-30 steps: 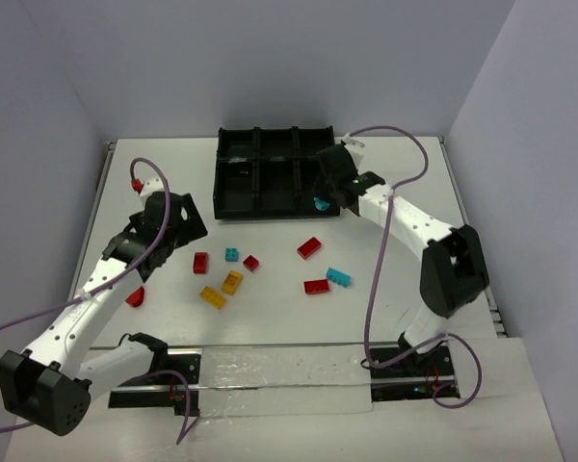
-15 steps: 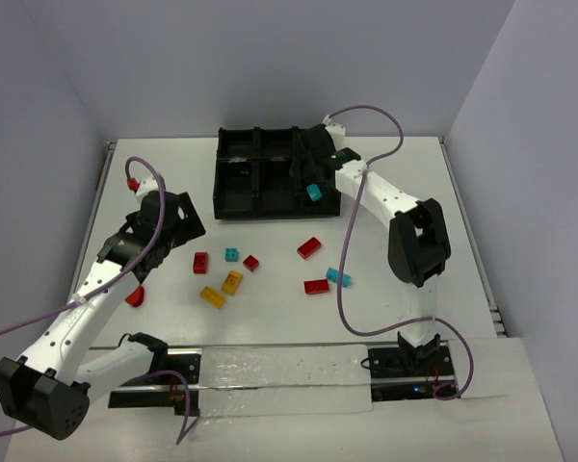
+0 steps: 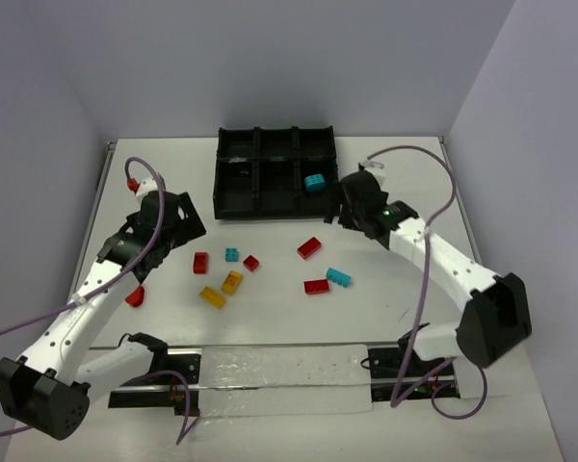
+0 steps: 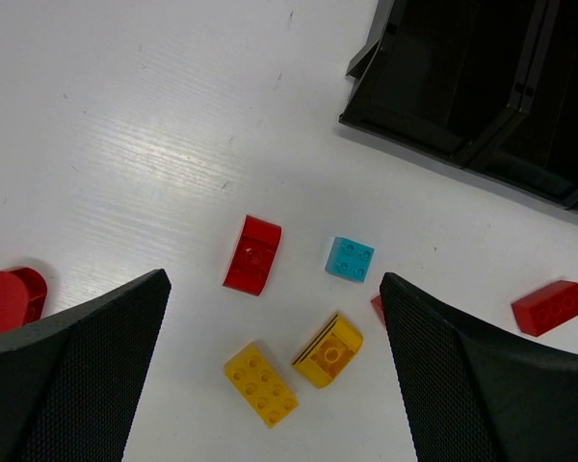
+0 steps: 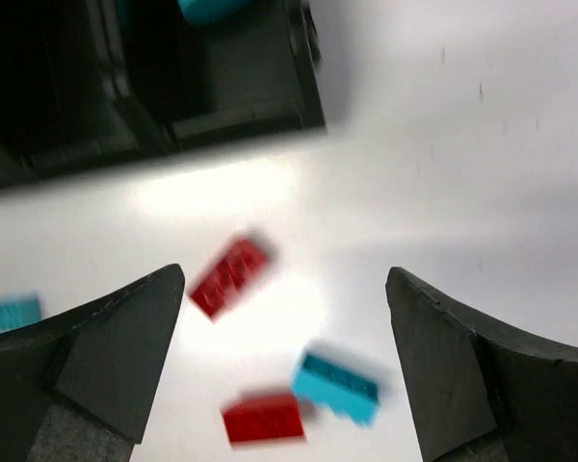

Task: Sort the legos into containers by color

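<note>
The black divided tray (image 3: pixel 219 178) stands at the back of the table, and one cyan lego (image 3: pixel 315 183) lies in its near right container. My right gripper (image 3: pixel 346 214) hangs open and empty just off the tray's near right corner. Its blurred wrist view shows it (image 5: pixel 284 279) above a red lego (image 5: pixel 229 274), a cyan lego (image 5: pixel 335 385) and another red lego (image 5: pixel 262 421). My left gripper (image 3: pixel 178 217) is open and empty. In its wrist view it (image 4: pixel 275 308) hovers above a red curved lego (image 4: pixel 252 254), a small cyan lego (image 4: pixel 350 259) and two yellow legos (image 4: pixel 261 384).
Loose legos lie in a band across the mid-table: red ones (image 3: pixel 200 262), a small cyan one (image 3: pixel 231 254), yellow ones (image 3: pixel 232 282), a cyan one (image 3: pixel 339 278). A lone red lego (image 3: pixel 135 296) sits beside the left arm. Purple cables loop over both arms.
My right gripper opened over the tray and left the cyan lego in the near right container. It then drew back off the tray toward me. The left arm barely moved.
</note>
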Controlling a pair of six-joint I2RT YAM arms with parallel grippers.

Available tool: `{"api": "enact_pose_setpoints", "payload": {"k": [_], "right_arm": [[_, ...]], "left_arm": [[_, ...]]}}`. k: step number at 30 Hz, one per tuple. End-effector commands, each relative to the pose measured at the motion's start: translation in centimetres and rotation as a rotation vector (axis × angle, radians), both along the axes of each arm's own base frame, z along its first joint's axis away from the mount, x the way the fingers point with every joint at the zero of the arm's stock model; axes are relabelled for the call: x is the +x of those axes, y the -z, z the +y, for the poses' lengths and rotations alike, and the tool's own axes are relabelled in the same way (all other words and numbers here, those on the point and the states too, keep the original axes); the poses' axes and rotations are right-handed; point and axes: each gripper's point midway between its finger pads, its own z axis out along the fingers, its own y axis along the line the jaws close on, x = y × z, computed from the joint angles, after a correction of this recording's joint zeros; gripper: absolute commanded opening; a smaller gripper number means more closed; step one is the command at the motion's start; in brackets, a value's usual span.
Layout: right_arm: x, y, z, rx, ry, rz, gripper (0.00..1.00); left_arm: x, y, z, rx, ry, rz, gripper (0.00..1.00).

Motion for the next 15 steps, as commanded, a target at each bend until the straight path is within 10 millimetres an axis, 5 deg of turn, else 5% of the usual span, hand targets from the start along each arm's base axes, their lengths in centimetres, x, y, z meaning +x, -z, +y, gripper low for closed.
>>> {"api": "enact_pose_setpoints", "payload": {"k": [1, 7, 15], "right_arm": [[-4.8, 3.2, 0.2, 0.012, -0.150, 0.092, 0.92], [-9.3, 6.0, 0.0, -0.064, -0.285, 0.221, 0.92], [-12.2, 8.0, 0.4, -0.175, -0.426, 0.347, 0.87]], "left_arm": [[0.7, -1.8, -0.7, -0.030, 0.016, -0.044, 0.99], [0.8, -1.9, -0.7, -0.026, 0.020, -0.045, 0.99], [1.2, -2.0, -1.0, -0.030, 0.028, -0.046, 0.99]]}}
